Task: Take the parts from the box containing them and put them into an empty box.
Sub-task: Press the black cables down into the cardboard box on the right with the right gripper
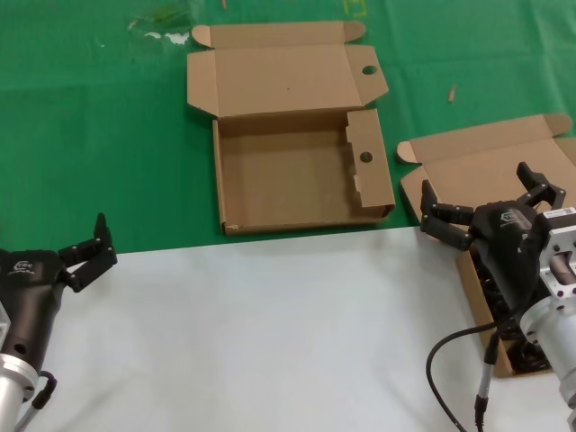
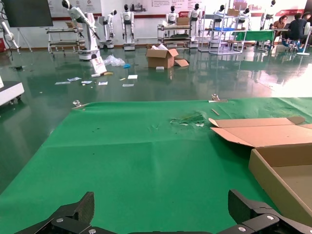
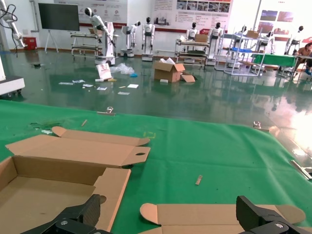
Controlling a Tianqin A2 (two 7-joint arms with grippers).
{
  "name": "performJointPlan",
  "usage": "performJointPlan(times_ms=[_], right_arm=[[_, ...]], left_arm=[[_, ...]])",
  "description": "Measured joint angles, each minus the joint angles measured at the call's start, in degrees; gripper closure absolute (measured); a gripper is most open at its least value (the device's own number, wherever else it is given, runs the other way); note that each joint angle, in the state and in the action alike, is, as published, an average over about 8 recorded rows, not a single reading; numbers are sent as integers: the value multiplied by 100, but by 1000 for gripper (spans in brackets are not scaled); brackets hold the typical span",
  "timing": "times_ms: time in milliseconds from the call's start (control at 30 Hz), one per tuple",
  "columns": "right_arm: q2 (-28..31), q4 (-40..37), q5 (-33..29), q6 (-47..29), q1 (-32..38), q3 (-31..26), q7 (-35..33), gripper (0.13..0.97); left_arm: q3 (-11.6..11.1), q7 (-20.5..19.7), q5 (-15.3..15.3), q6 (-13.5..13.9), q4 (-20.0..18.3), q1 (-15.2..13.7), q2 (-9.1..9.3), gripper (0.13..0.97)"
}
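Observation:
The empty box (image 1: 301, 175) with round holes in its lid flap and side panel lies open at the middle of the green mat. The box containing the parts (image 1: 490, 166), with a plain lid, lies open at the right. The black cables (image 1: 529, 358) show inside it, mostly hidden by my right arm. My right gripper (image 1: 474, 182) is open and empty, above that box's open lid. My left gripper (image 1: 85, 243) is open and empty at the far left, by the white table's edge. The right wrist view shows the plain lid (image 3: 214, 214) between open fingers (image 3: 90, 210).
The white table surface (image 1: 270, 333) covers the near half and the green mat (image 1: 99, 135) the far half. The empty box's wall (image 2: 273, 175) is well to the right of the left gripper (image 2: 163, 207). The empty box (image 3: 48, 185) sits beside the right gripper (image 3: 170, 210). My arm's own cable (image 1: 445, 360) loops at the lower right.

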Motion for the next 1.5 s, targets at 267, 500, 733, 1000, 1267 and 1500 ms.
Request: performJointPlan(times_ms=[267, 500, 733, 1000, 1267, 1500], right_arm=[[0, 0, 0, 0, 0, 0, 0, 129], [0, 0, 0, 0, 0, 0, 0, 129], [0, 0, 0, 0, 0, 0, 0, 129], [0, 0, 0, 0, 0, 0, 0, 129], [0, 0, 0, 0, 0, 0, 0, 129], [-42, 2, 0, -34, -16, 63, -55, 129]], left_arm=[[0, 0, 0, 0, 0, 0, 0, 132], [0, 0, 0, 0, 0, 0, 0, 132], [0, 0, 0, 0, 0, 0, 0, 137], [0, 0, 0, 0, 0, 0, 0, 171], [0, 0, 0, 0, 0, 0, 0, 252], [0, 0, 0, 0, 0, 0, 0, 357]])
